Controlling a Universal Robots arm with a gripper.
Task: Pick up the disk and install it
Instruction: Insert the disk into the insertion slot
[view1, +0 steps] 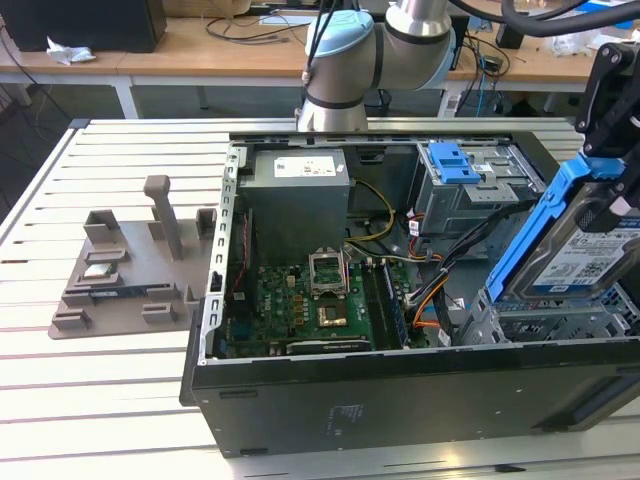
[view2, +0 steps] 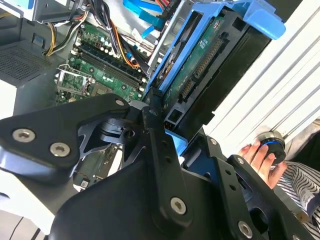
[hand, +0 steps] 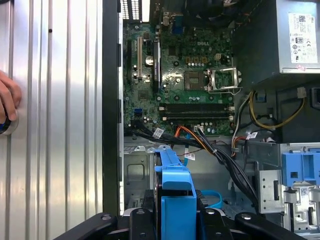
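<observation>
In the exterior view, the flat silver hard drive with a white-and-blue label in its bright blue plastic carrier, the disk (view1: 585, 250), hangs tilted, its upper end leaning toward the exterior view's right. It sits over the bare metal drive cage (view1: 540, 320) in the near corner of the open black computer case (view1: 400, 390) on that side. Its lower end is at the cage's top edge; whether it touches cannot be told. The black gripper (view1: 612, 175) is clamped on the disk's upper part.

In the second wrist view, the gripper (view2: 170, 131) pinches the carrier's edge, and the disk (view2: 200, 65) shows its green circuit side. In the first wrist view, the gripper (hand: 175, 222) holds the blue carrier end of the disk (hand: 175, 195) above the cage.

Inside the case lie a green motherboard (view1: 320, 310), a grey metal box with a white sticker (view1: 300, 200) at the far edge, and a blue ridged latch piece (view1: 452, 160). The case rests on a white slatted metal table (view1: 100, 380). A grey moulded fixture (view1: 120, 280) lies near the table's edge at the exterior view's left. A person's hand (view2: 257, 155) rests on a black knob (view2: 272, 142).
</observation>
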